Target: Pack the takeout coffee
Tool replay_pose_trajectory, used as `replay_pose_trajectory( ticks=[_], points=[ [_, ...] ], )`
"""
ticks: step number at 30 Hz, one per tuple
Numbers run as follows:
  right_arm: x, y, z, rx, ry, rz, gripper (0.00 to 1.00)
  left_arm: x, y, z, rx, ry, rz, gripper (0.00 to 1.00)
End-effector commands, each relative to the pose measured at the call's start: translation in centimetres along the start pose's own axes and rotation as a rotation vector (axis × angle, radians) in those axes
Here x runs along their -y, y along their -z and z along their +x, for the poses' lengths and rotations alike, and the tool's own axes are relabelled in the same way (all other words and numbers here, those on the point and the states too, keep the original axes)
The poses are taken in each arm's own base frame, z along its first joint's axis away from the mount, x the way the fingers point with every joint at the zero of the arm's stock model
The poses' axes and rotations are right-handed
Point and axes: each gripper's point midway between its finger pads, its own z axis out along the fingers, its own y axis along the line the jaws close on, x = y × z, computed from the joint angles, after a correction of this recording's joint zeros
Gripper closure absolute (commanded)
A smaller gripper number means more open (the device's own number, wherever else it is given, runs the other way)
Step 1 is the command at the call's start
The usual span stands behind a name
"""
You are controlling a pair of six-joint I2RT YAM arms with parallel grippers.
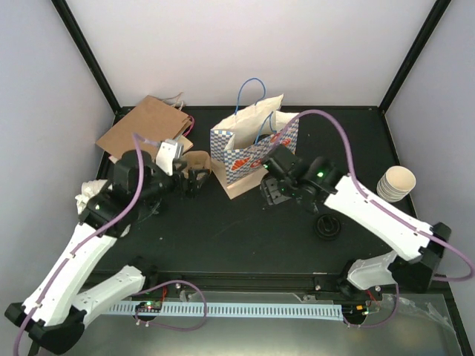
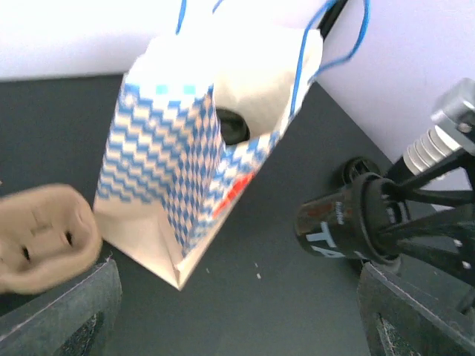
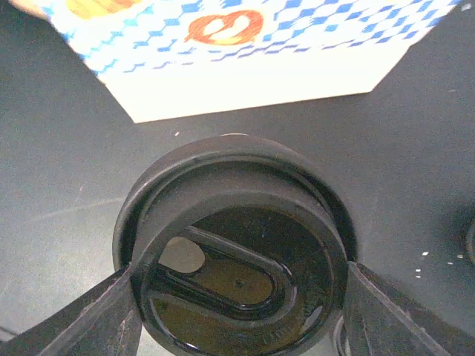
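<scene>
Table (image 1: 223, 245) is carrying everything, w/ both arms reaching in from the near edge. Bag (image 1: 252, 148), blue-and-white checked, is standing upright at mid-back w/ its mouth gaping and blue handles sticking up. Brown bag (image 1: 145, 126) is lying flat at back L, well apart from it. Tan carrier (image 1: 198, 167) is sitting just L of the bag; it is blurring out in the L wrist view, so its shape is hard to tell. Cup stack (image 1: 395, 183), cream and lidless, is resting at the far R side of the table near the wall. L gripper (image 2: 239, 315) is hovering high beside the carrier and pointing at the bag's narrow side; its fingers (image 2: 67, 311) are standing wide apart w/ nothing btwn them, only bare table showing. R gripper (image 1: 269, 191) is hovering high at the bag's front R corner and is clamping the coffee (image 3: 237, 245): in the R wrist view one finger is pressing each side of its round black lid, sip slot facing the camera. That coffee is outside the bag, up in front of it, w/ table showing around it. Dark lid (image 2: 231, 126) is peeking out inside the bag's open mouth, low down; cannot tell whether a cup is under it. Loose lid (image 1: 326, 226) is lying flat on the table under the R arm, apart from the bag.
</scene>
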Motion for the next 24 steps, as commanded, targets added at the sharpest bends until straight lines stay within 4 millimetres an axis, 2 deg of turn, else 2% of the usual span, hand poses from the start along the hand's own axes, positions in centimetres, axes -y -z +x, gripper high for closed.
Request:
replay_pose_trajectory(
  ticks=[1, 5, 9, 13, 15, 19, 24],
  points=[
    [3.9, 3.6, -2.1, 0.150, -0.117, 0.093, 0.34, -0.4, 0.4, -4.5, 0.056, -0.130, -0.093, 0.10],
    [5.5, 6.2, -2.9, 0.239, -0.155, 0.105, 0.34, -1.4, -1.8, -7.9, 0.060, -0.203, -0.178, 0.10],
    [6.6, 8.4, -3.3, 0.284, -0.159, 0.131, 0.34, -2.1, -6.1, -9.8, 0.005, -0.296, -0.204, 0.11],
    [8.0, 10.7, -3.8, 0.332, -0.160, 0.172, 0.34, -3.8, -9.8, -11.8, -0.056, -0.334, -0.294, 0.11],
    [8.8, 12.1, -4.2, 0.367, -0.163, 0.199, 0.34, -4.9, -11.9, -12.2, -0.094, -0.340, -0.335, 0.11],
    [10.4, 14.9, -6.0, 0.457, -0.177, 0.268, 0.34, -5.9, -14.9, -12.8, -0.155, -0.345, -0.357, 0.13],
    [11.6, 17.0, -9.1, 0.526, -0.205, 0.319, 0.33, -5.7, -17.9, -13.1, -0.193, -0.376, -0.299, 0.17]
  ],
)
